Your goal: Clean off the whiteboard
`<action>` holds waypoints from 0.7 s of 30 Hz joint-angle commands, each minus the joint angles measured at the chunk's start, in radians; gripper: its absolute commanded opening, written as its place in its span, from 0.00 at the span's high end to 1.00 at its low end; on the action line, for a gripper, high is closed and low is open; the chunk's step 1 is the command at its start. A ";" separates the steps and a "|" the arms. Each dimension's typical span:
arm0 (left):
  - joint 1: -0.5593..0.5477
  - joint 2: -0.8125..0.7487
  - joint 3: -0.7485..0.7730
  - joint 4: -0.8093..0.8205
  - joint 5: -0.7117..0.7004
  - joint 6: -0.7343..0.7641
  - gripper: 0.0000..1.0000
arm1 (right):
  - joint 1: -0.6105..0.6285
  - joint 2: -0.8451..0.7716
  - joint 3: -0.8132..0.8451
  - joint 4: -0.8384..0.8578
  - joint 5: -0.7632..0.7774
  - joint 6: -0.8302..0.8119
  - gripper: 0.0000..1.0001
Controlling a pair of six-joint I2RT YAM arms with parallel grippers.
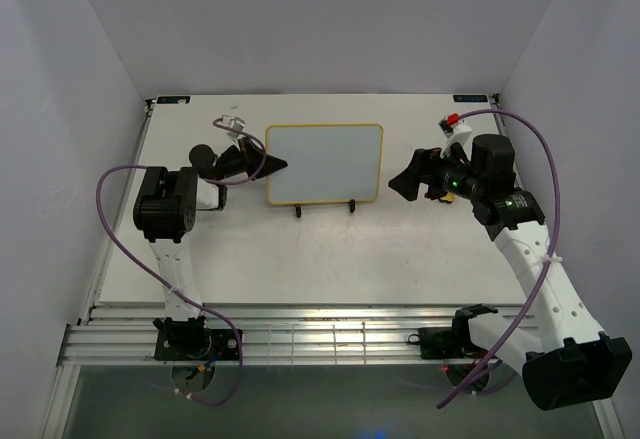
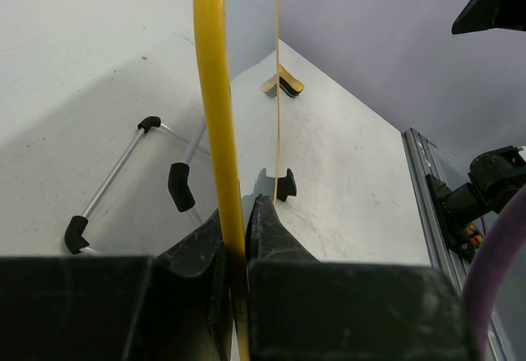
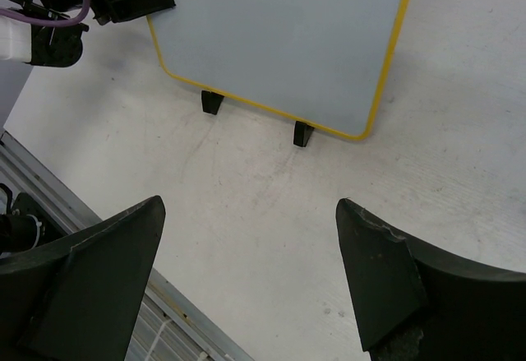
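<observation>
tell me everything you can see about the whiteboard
The whiteboard is a small rectangle with a plain white face, a thin yellow frame and rounded corners; no marks show on it. It stands propped on a silver wire stand, whose two black feet hook under its lower edge. The left tool is shut on the frame at its left edge.

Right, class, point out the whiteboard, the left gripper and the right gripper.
whiteboard (image 1: 325, 164), top external view, middle of its white face.
left gripper (image 2: 240, 217), left wrist view, between fingertips pinching the yellow frame.
right gripper (image 3: 248, 206), right wrist view, midway between its open fingertips.
</observation>
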 commanded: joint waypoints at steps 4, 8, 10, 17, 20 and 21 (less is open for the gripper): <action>0.036 0.054 -0.037 0.110 0.007 0.297 0.98 | 0.010 -0.024 0.029 0.054 -0.022 -0.001 0.10; 0.036 0.048 -0.051 0.115 0.012 0.286 0.93 | 0.010 -0.023 0.025 0.059 -0.022 -0.001 0.10; 0.036 0.043 -0.059 0.117 0.007 0.283 0.87 | 0.010 -0.018 0.025 0.059 -0.022 0.000 0.10; 0.036 0.049 -0.085 0.149 0.009 0.254 0.71 | 0.012 -0.027 0.024 0.059 -0.019 -0.003 0.10; 0.039 0.048 -0.088 0.149 0.009 0.254 0.68 | 0.012 -0.032 0.021 0.057 -0.016 -0.004 0.10; 0.039 0.046 -0.088 0.149 0.007 0.254 0.65 | 0.012 -0.032 0.019 0.057 -0.016 -0.004 0.10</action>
